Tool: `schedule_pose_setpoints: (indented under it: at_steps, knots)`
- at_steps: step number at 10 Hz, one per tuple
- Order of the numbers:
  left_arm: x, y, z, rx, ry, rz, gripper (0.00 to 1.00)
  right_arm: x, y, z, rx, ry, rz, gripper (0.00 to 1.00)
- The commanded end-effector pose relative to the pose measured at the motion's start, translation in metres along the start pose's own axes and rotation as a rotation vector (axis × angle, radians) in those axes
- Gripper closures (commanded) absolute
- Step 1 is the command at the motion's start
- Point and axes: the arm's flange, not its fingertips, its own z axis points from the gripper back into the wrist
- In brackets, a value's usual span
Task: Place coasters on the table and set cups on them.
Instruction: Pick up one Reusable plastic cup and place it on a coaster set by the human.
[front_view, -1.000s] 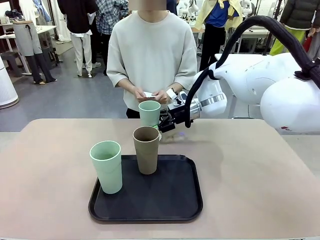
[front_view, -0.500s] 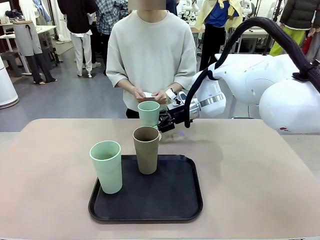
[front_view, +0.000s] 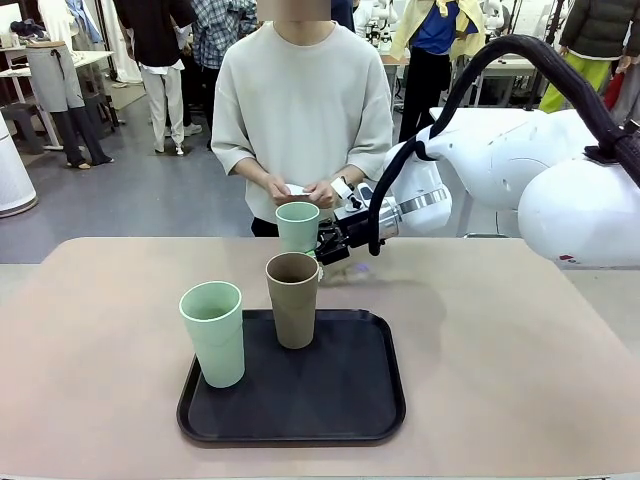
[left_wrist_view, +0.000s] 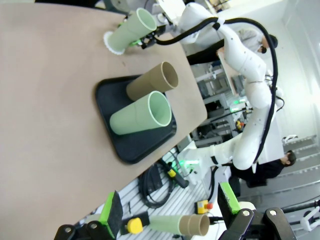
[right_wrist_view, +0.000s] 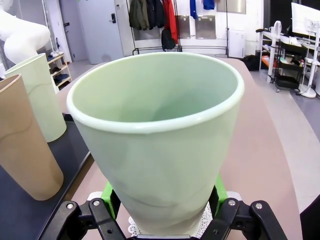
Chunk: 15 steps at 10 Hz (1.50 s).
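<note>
Findings: one pale green cup (front_view: 298, 226) is noted upright, mouth up and empty, at the far middle of the matte beige-pink table (front_view: 500, 380). It is seated on a white coaster (left_wrist_view: 109, 45), whose scalloped lace edge is seen projecting around the base. The brown cup (front_view: 292, 298) and the second pale green cup (front_view: 213, 332) are recorded upright on the black tray (front_view: 350, 390). The brown one is placed toward the tray's far edge, the green one nearer and to its left, the two standing apart.
</note>
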Motion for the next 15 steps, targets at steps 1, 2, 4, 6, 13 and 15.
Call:
schedule_pose_setpoints:
  at_steps: [1,2,4,6,13,15]
  knots:
    - [-0.001,-0.001,0.002,-0.014,-0.002,-0.002,0.0,-0.001,-0.009,0.002,0.003,0.007,-0.013,0.0]
    - [-0.001,-0.001,0.002,-0.014,-0.002,-0.002,0.0,-0.001,-0.009,0.002,0.006,0.009,-0.013,0.0]
    - [-0.001,-0.001,0.002,-0.014,-0.002,-0.002,0.0,0.0,-0.009,0.002,0.007,0.01,-0.018,0.0]
    - [-0.001,-0.001,0.002,-0.014,-0.002,-0.002,0.0,0.0,-0.009,0.002,0.016,0.011,-0.027,0.0]
    - [-0.001,-0.001,0.002,-0.014,-0.002,-0.002,0.0,0.0,-0.007,0.01,0.023,0.022,-0.04,0.0]
    - [-0.001,-0.001,0.002,-0.014,-0.002,-0.002,0.0,0.0,-0.005,0.015,0.022,0.033,-0.045,0.0]
